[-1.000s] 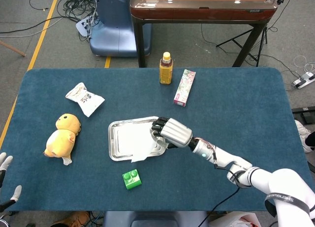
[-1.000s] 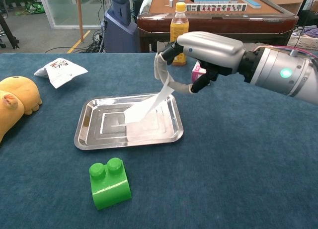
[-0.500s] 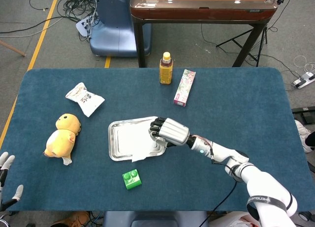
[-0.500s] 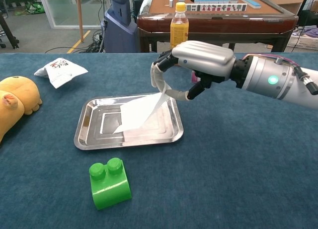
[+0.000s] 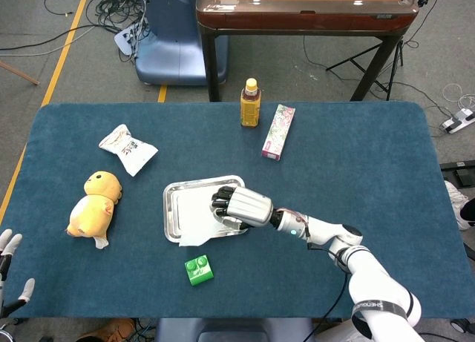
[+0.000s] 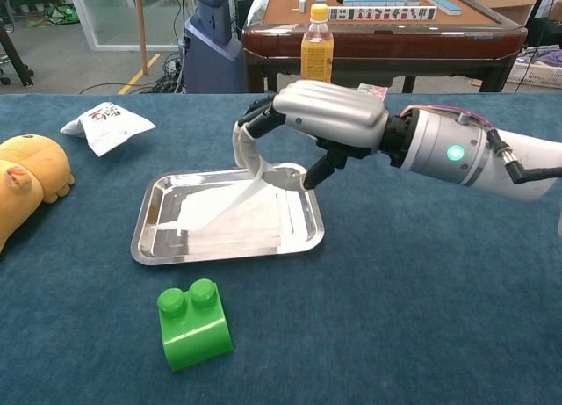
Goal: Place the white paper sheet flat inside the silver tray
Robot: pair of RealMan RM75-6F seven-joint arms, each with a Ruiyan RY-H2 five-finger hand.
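Blue tabletop (image 5: 356,164) | right hand (image 6: 320,124) has moved left over tray (image 6: 145,238), pinching sheet (image 6: 224,210) | sheet now mostly in tray, near corner possibly overhanging | release pending | left hand (image 5: 9,271) idle, spread

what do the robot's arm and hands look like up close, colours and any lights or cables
The right hand has a smooth silver-grey shell over its back and black fingers. Behind it sits a silver cylindrical wrist with a small glowing green light, then a white arm with thin cables along the top; the head view shows dark lettering on a band near the elbow. Of the left hand, black fingers with white-and-grey tips show at the table's edge.
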